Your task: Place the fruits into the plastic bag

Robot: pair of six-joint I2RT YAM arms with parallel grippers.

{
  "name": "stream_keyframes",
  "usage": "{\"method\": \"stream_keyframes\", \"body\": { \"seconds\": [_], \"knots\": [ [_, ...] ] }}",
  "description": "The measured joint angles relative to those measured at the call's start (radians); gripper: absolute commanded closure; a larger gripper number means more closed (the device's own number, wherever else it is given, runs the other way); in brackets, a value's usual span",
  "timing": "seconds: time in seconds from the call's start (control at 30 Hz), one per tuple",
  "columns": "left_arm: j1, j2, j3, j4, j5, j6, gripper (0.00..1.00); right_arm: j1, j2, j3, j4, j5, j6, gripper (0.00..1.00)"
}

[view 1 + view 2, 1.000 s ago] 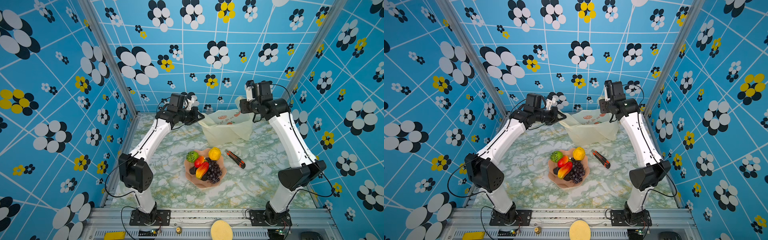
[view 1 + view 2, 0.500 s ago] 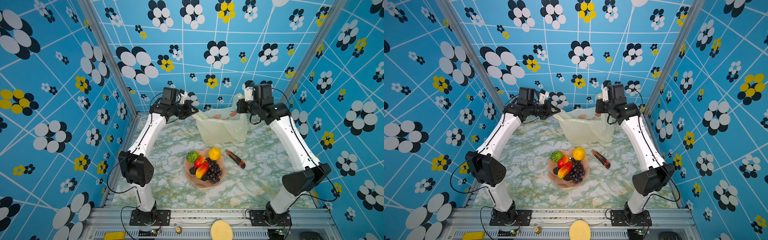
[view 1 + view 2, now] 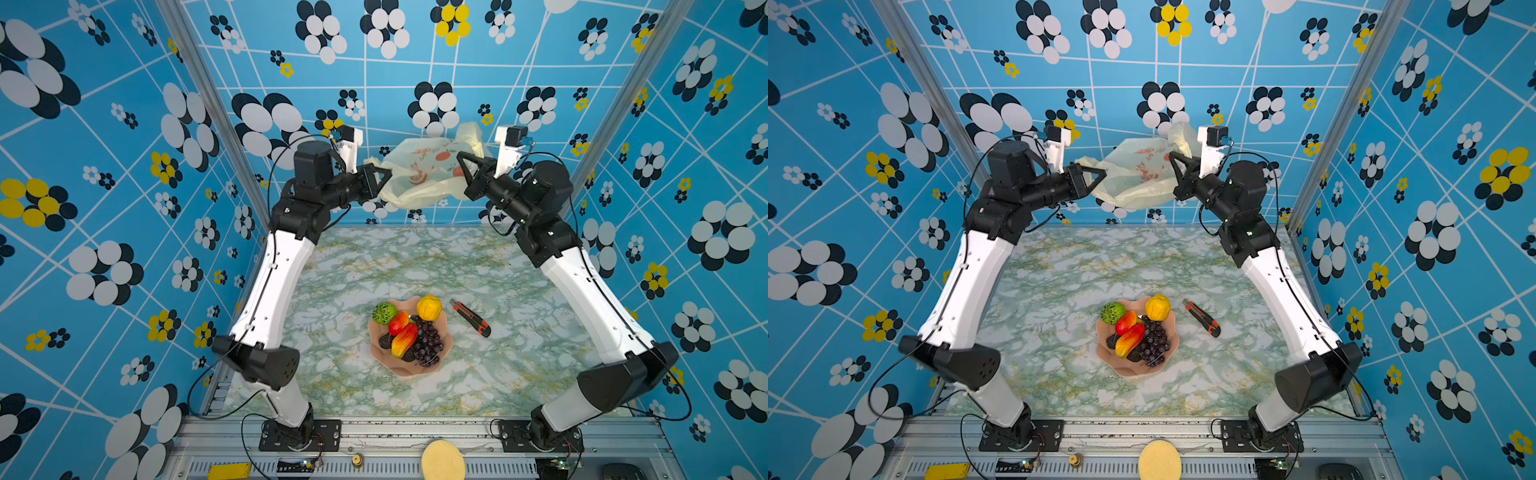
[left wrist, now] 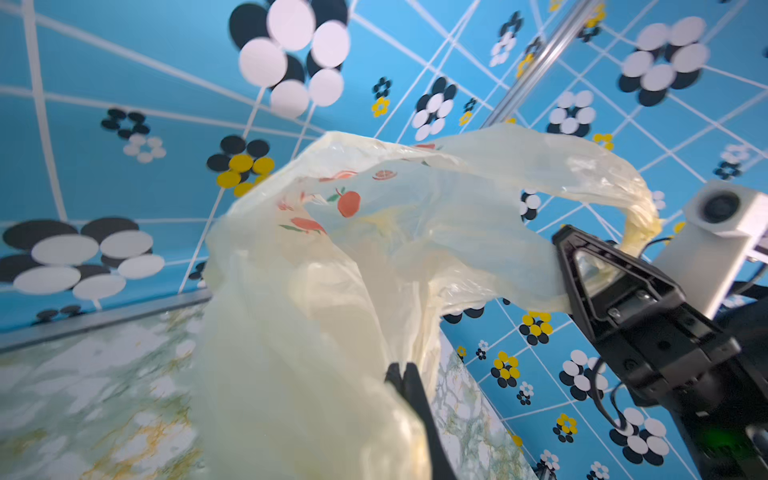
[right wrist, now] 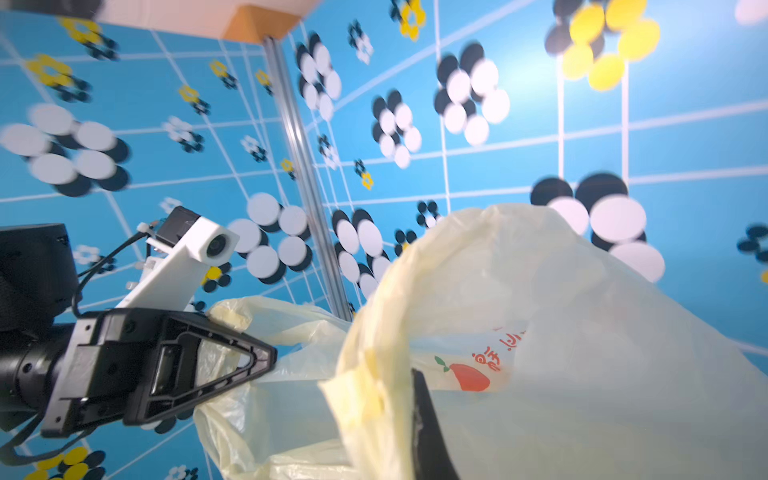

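Observation:
The plastic bag [image 3: 424,174] [image 3: 1138,174] hangs high above the back of the table, stretched between both grippers. My left gripper [image 3: 388,174] [image 4: 402,368] is shut on the bag's left handle edge. My right gripper [image 3: 459,156] [image 5: 415,374] is shut on its right handle edge. The cream film [image 4: 332,249] [image 5: 561,332] with orange fruit prints fills part of both wrist views. The fruits [image 3: 409,332] lie heaped in a pink dish [image 3: 411,372] on the table: lemon [image 3: 429,306], green ball [image 3: 384,312], strawberry [image 3: 397,322], mango [image 3: 403,340], grapes [image 3: 428,343].
A red-and-black utility knife [image 3: 471,318] lies just right of the dish. The patterned back wall stands close behind the bag. A yellow round pad [image 3: 442,459] and a yellow block [image 3: 228,471] sit on the front rail, off the marble tabletop [image 3: 519,374].
Both arms have risen and carried the bag from the tabletop up into the air near the back wall. The right gripper has shut on the bag.

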Motion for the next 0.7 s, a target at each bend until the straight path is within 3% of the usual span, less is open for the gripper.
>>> {"method": "stream_keyframes", "body": {
  "seconds": [0.1,0.17,0.23,0.37,0.47,0.57,0.7],
  "knots": [
    [-0.1,-0.254,-0.247,0.13,-0.087,0.124,1.0,0.003,-0.142,-0.167,0.101,-0.005,-0.014,1.0],
    [-0.09,-0.381,-0.413,0.181,-0.156,0.157,1.0,0.001,-0.183,-0.262,0.081,0.006,-0.015,1.0],
    [-0.024,-0.415,-0.549,0.188,-0.198,0.132,1.0,0.001,-0.14,-0.326,-0.003,0.018,-0.018,1.0],
    [0.074,-0.242,-0.745,0.153,-0.173,0.047,1.0,0.001,0.033,-0.518,-0.127,0.034,0.018,1.0],
    [0.072,-0.077,-0.857,0.06,-0.167,0.008,1.0,0.001,0.096,-0.647,-0.236,0.037,0.071,1.0],
    [0.049,-0.063,-0.864,-0.033,-0.163,-0.01,1.0,0.001,0.097,-0.604,-0.269,0.03,0.101,1.0],
    [0.042,-0.074,-0.722,-0.05,-0.156,-0.01,1.0,0.001,0.087,-0.471,-0.207,0.02,0.137,1.0]
  ]
}}
